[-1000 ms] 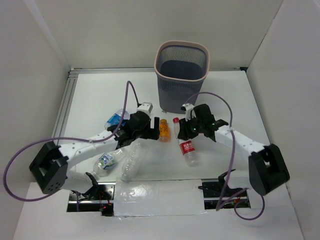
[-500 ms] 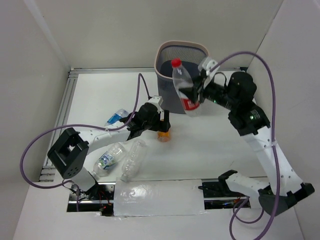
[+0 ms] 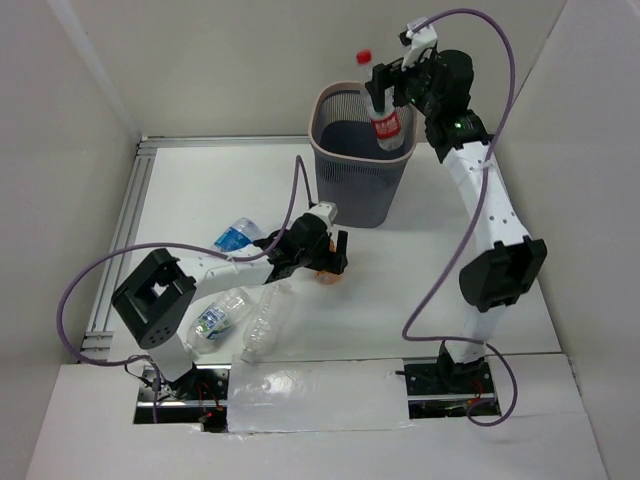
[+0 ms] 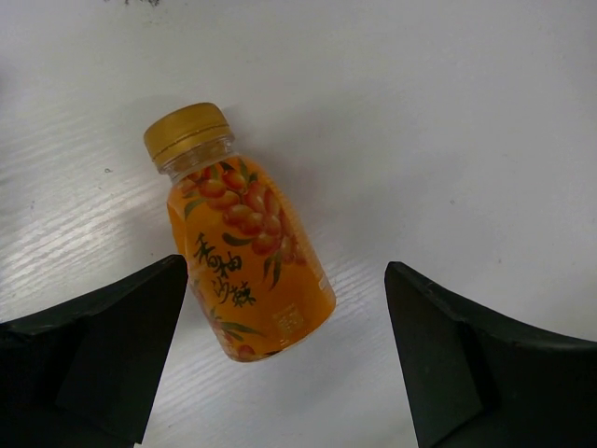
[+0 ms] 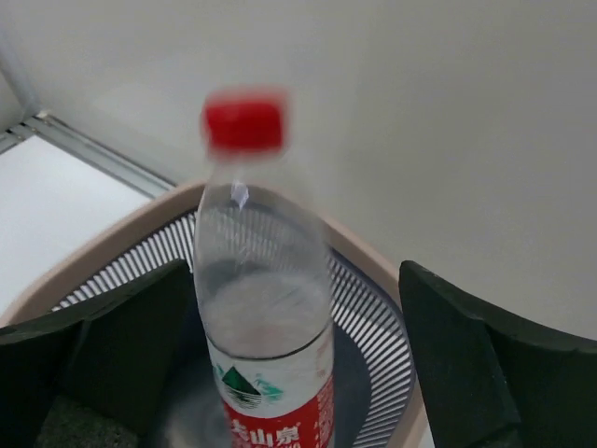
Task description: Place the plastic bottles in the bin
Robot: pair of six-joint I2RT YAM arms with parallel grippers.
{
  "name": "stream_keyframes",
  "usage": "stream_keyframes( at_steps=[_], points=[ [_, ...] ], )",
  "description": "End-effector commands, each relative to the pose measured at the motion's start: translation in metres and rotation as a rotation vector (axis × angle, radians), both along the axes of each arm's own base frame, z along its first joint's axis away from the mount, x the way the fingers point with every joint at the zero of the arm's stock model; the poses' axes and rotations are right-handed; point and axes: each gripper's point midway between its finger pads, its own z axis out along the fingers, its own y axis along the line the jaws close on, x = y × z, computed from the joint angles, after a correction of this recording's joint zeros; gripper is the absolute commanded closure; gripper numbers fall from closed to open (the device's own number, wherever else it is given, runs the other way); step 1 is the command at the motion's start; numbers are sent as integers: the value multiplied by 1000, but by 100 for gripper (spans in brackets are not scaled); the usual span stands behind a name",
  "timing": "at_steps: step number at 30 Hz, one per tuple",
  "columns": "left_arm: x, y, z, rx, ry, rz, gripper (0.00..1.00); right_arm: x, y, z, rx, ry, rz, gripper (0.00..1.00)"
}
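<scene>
My right gripper [image 3: 388, 82] hangs open over the mouth of the bin [image 3: 330, 160], a dark mesh basket with a pale rim [image 5: 103, 257]. The red-labelled bottle [image 3: 382, 112], red cap up, stands upright between its spread fingers; in the right wrist view this bottle [image 5: 266, 308] is blurred, close to the left finger, with a wide gap to the right one. My left gripper [image 4: 284, 317] is open low over the table, its fingers either side of the short orange bottle [image 4: 244, 238], which lies on its side with nothing touching it. In the top view that orange bottle [image 3: 330, 278] barely shows.
Three more bottles lie around my left arm: a blue-labelled one [image 3: 235, 238], a green-white-labelled one [image 3: 213, 322] and a clear unlabelled one [image 3: 265, 320]. White walls enclose the table on three sides. An aluminium rail [image 3: 120, 240] runs along the left edge.
My right arm lifted the red-labelled bottle from the table up over the bin, and its jaws have just spread apart. My left gripper moved right, over the orange bottle.
</scene>
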Motion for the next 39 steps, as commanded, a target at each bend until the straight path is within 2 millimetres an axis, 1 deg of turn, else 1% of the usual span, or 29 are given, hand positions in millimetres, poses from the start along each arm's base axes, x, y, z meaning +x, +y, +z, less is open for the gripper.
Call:
stream_keyframes(
  at_steps=[1,4,7,8,9,10,11,12,13,15,16,17,18,19,20,21,24,25,26,27,28,29,30,31,34,36,37,38,39],
  points=[
    [12,-17,14,-7,-63,2,0,4,-18,22,71,13,-18,0],
    [14,-14,-2,54,-48,27,0,-7,-30,24,105,39,21,0],
    [15,-11,-20,123,-43,67,3,-39,-27,23,107,68,94,0],
    [13,-10,-24,156,-28,78,4,-59,-31,35,107,47,107,0],
    [14,-7,-28,178,-23,89,5,-64,-33,19,105,86,113,0],
    [14,-2,-39,213,-10,98,6,-75,-29,16,94,86,143,0],
    [12,-5,-36,217,-18,96,9,-84,-32,14,94,91,148,0],
    [12,-4,-41,227,-11,95,18,-102,-34,7,94,103,161,0],
    [12,-4,-41,227,-11,95,18,-111,-33,4,93,106,174,0],
    [6,-6,-45,232,-1,79,44,-136,-35,7,92,91,195,0],
    [6,-5,-45,238,-5,71,53,-141,-37,-9,101,123,208,0],
    [3,-7,-42,229,1,60,70,-147,-39,-10,100,116,210,0],
    [-1,-12,-36,220,-7,36,77,-159,-45,-7,110,105,194,0],
    [-6,-13,-28,214,-13,28,84,-163,-45,-21,111,126,208,0],
    [-11,-19,-16,196,-31,-12,87,-167,-48,-23,111,119,199,0],
    [-26,-30,16,158,-84,-87,93,-170,-54,-26,113,121,181,0],
    [-62,-46,74,54,-164,-289,97,-190,-71,-35,80,87,129,0],
    [-77,-46,118,-38,-222,-348,97,-190,-78,-49,85,113,102,0],
    [-88,-46,135,-80,-234,-398,97,-192,-83,-54,78,112,85,6],
    [-103,-47,154,-134,-230,-480,97,-193,-90,-59,80,117,56,19],
    [-101,-46,190,-177,-283,-503,97,-201,-102,-57,69,92,17,62],
    [-105,-44,210,-196,-307,-524,100,-200,-111,-70,86,106,-24,81],
    [-100,-41,226,-201,-331,-514,100,-201,-121,-71,97,99,-75,94],
    [-83,-34,256,-207,-400,-444,100,-207,-129,-68,87,76,-111,100],
    [-48,-22,302,-268,-513,-334,100,-208,-138,-80,63,107,-161,100],
    [-12,-14,350,-358,-629,-254,100,-214,-129,-92,52,158,-112,100],
    [11,-23,345,-367,-614,-217,100,-215,-127,-101,32,173,-88,100],
    [30,-17,373,-398,-677,-177,100,-219,-123,-106,22,181,-65,100],
    [48,-18,381,-410,-691,-128,100,-223,-119,-117,21,211,-45,99]
  ],
)
